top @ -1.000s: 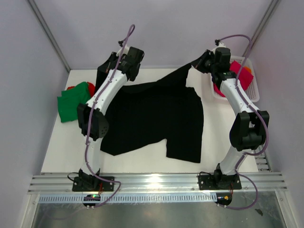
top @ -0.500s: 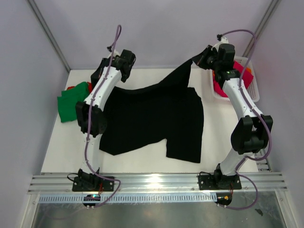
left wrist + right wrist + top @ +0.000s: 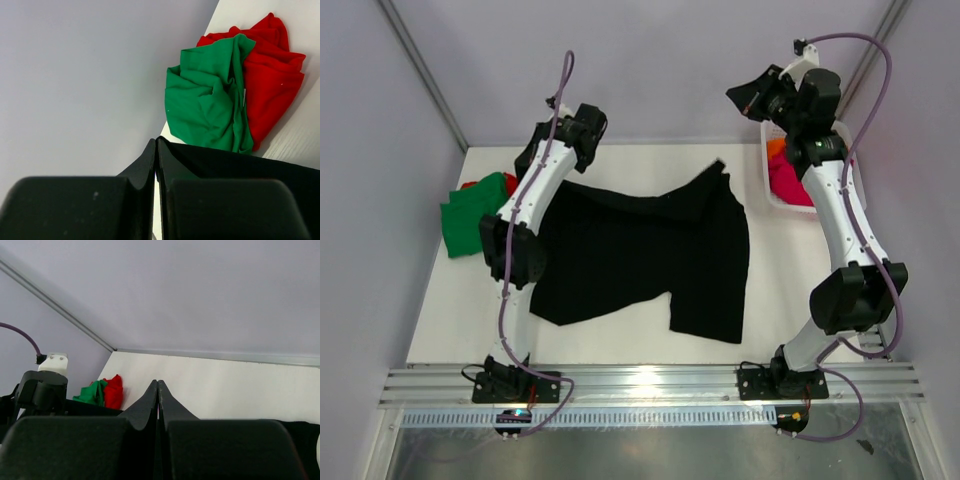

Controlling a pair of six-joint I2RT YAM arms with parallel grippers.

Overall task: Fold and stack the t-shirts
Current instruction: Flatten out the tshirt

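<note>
A large black t-shirt (image 3: 640, 250) lies spread on the white table (image 3: 620, 340), its far right corner loose on the surface. At the far left my left gripper (image 3: 532, 155) is shut on the shirt's far left edge; in the left wrist view black cloth (image 3: 250, 167) runs taut from the closed fingertips (image 3: 156, 142). High above the table's back right, my right gripper (image 3: 735, 95) is shut with nothing in it (image 3: 158, 385). Crumpled green (image 3: 475, 215) (image 3: 210, 100) and red (image 3: 270, 75) t-shirts sit at the left edge. Magenta-pink (image 3: 790, 180) and orange (image 3: 776, 148) t-shirts lie in the basket.
The white lattice basket (image 3: 855, 185) stands at the table's right edge under the right forearm. Grey walls close in the back and sides. The left arm's wrist (image 3: 45, 385) shows at the left of the right wrist view.
The black shirt's right corner has left the right gripper and dropped to the table. The right gripper has risen up and back. The left gripper shifted slightly left.
</note>
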